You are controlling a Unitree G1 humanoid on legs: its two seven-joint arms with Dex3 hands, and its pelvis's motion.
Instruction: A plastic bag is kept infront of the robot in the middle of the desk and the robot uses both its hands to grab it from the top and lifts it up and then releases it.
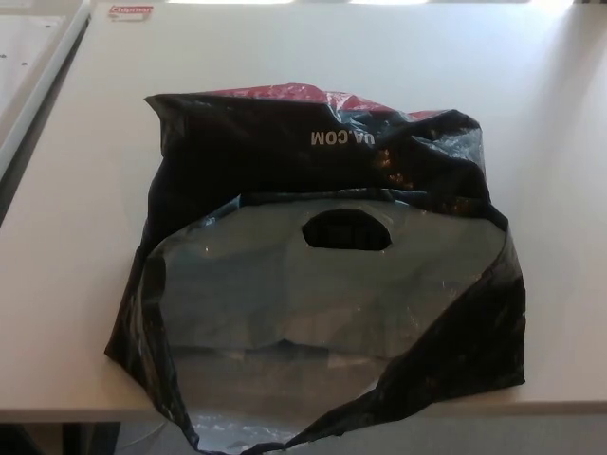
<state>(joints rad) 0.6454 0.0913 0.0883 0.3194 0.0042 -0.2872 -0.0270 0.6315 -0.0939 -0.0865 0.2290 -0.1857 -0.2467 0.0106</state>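
Note:
A black plastic bag (322, 275) lies in the middle of the white desk (76, 237), with its mouth gaping toward the near edge. The grey inner lining shows, with an oval handle cut-out (345, 232) in the upper flap. White lettering (343, 138) and a red strip (285, 92) mark the far part of the bag. The bag's near rim hangs slightly over the desk's front edge. Neither of my hands shows in the head view.
A second white table (28, 66) stands at the far left, parted from the desk by a dark gap. A small red-and-white label (131, 12) sits at the desk's far edge. Floor shows below the front edge.

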